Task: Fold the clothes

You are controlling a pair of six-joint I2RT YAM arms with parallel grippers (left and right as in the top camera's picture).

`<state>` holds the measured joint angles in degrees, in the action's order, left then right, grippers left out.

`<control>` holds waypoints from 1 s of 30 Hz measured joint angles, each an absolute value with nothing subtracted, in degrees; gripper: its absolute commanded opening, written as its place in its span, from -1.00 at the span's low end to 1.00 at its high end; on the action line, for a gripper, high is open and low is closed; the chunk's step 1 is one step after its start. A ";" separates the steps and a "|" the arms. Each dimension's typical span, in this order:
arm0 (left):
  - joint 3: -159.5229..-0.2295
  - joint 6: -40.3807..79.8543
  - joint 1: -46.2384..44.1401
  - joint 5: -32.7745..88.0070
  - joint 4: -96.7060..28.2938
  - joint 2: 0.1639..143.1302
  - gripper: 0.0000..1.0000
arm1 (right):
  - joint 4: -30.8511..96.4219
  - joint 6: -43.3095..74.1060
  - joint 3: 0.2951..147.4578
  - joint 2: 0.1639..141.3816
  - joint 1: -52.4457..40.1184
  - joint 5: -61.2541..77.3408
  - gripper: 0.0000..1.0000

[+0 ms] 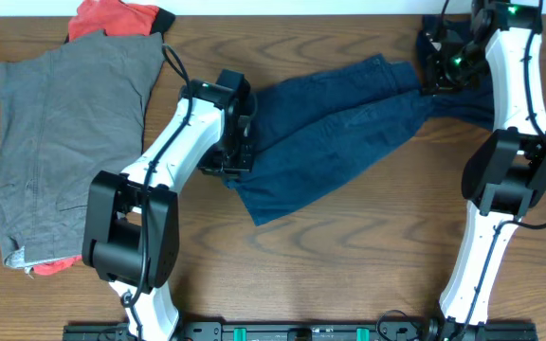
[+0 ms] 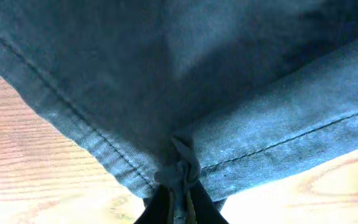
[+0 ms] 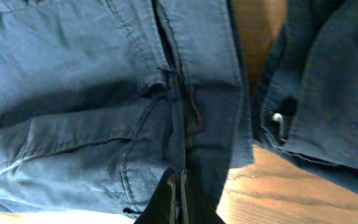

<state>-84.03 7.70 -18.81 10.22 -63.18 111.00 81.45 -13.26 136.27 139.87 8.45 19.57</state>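
handling: I am judging the dark navy-blue cloth shorts (image 1: 339, 142) limp, light, non-slippery.
left pincer (image 2: 178, 199): clamping shut on a hem corner.
right pincer (image 3: 178, 198): clamping shut on a stitched seam.

The white-and-black left arm (image 1: 173, 133) reaches forward and inward from its black elbow joint. Its black two-finger left pincer (image 2: 179, 198) is closed tight on a bunched hem of the dark navy-blue shorts (image 1: 349, 123). The white-and-black right arm (image 1: 515, 85) stretches toward the far edge with its wrist bent inward, and the right pincer (image 3: 180, 190) is clamped on a seam of the shorts.
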 measured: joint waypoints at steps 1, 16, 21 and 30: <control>-84.03 7.70 -18.87 10.37 -63.37 110.98 -0.88 | 81.52 -13.26 136.27 139.87 8.67 19.59 -0.98; -82.91 7.70 -22.52 11.25 -65.49 107.18 -0.87 | 81.36 -13.26 135.98 139.87 9.06 19.53 -0.98; -80.44 7.70 -26.46 11.25 -65.12 107.18 0.01 | 81.38 -13.17 135.92 139.87 9.06 19.51 -0.59; -77.38 8.14 -30.11 11.46 -64.23 107.18 0.96 | 81.54 -14.22 135.83 139.87 9.06 19.33 0.22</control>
<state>-77.38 8.14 -30.11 11.46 -64.23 107.18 81.54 -14.22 135.83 139.87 9.06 19.33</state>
